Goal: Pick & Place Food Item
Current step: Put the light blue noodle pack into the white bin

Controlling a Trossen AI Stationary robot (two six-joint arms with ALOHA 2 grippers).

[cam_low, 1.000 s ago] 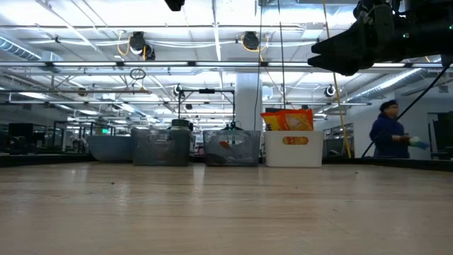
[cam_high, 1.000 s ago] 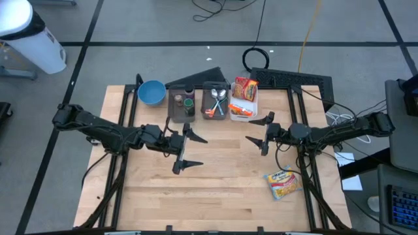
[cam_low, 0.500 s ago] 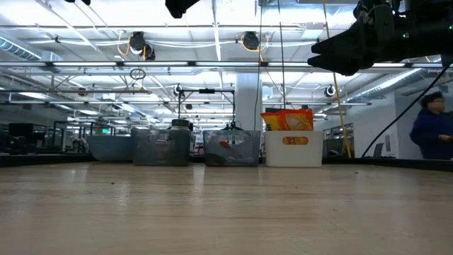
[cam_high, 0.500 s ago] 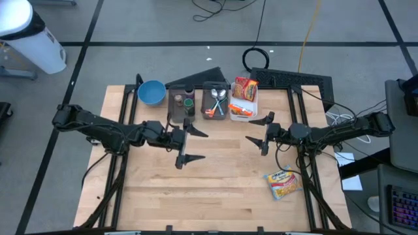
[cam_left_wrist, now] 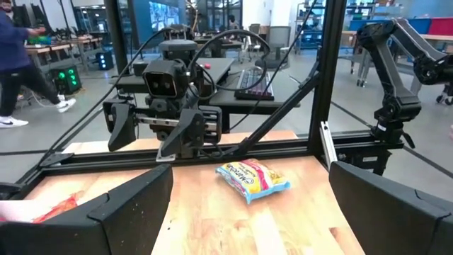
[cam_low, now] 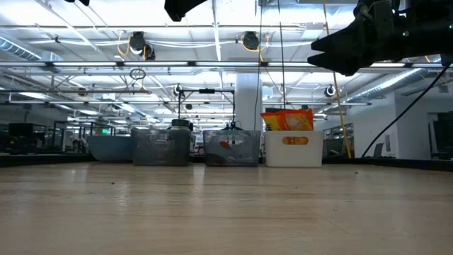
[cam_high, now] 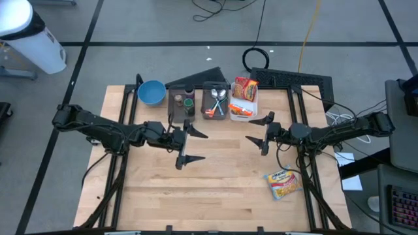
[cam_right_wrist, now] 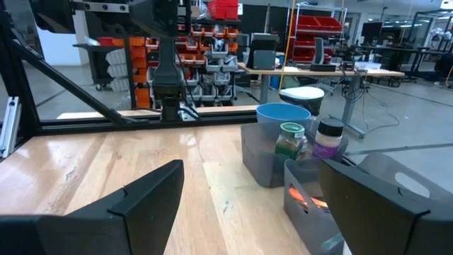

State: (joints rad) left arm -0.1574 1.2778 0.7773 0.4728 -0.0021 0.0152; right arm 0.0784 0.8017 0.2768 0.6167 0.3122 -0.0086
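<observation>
Progress: you have nothing picked yet; by my reading the task is at its very start, with the grasp, the lift and the placing all left to do
Food item: your likely target, the noodle packet [cam_high: 282,183], lies flat on the table [cam_high: 215,196] near the front right corner, well apart from both grippers and from the bins
Packet look: yellow wrapper with pink and blue print, crinkled and soft-looking; in the left wrist view it lies at a slant on the bare wood, and I judge it will flex when pinched
Left gripper: the left gripper [cam_high: 189,145] hangs above the middle of the table, fingers spread wide, holding nothing
Right gripper: the right gripper [cam_high: 258,129] hangs above the table just in front of the white bin [cam_high: 253,104], fingers spread wide and empty; it is the nearer arm to the packet
Likely destination: the white bin at the back already holds orange and red packets [cam_low: 287,120], so you may be meant to drop this one there, though the pictures do not settle that
Other bins: two grey bins [cam_high: 199,101] with jars and spoons, and a blue bowl [cam_high: 151,93], stand in the back row
</observation>
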